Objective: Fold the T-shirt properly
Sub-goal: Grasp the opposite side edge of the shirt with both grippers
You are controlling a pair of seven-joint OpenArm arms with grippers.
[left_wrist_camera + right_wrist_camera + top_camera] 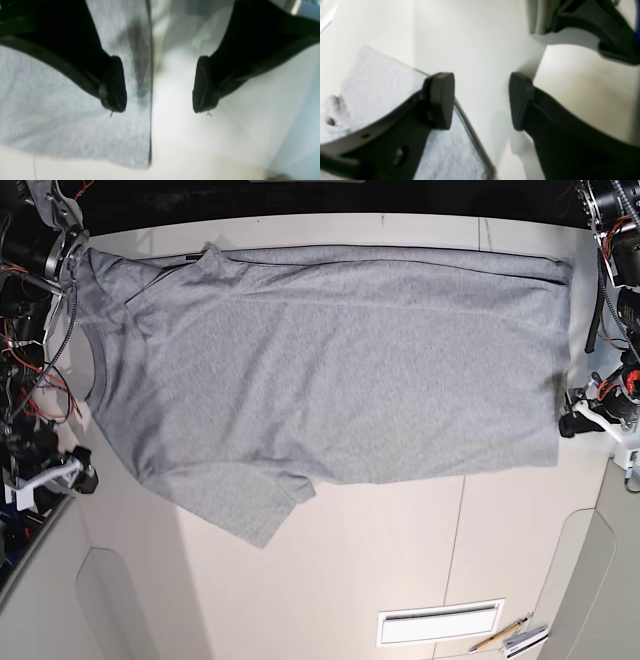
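While the T-shirt [330, 370] lies spread flat across the worktop [400, 550], the right fingers [481, 101] at the collar side and the left fingers [160, 83] over the hem edge both gape empty; each should pinch a corner cleanly, together.

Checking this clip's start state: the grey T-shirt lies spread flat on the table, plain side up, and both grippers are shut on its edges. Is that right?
Not quite. The T-shirt does lie spread flat on the table, plain side up, but neither gripper is shut on it. The left wrist view shows the left gripper open over the shirt's edge, and the right wrist view shows the right gripper open too, holding nothing.
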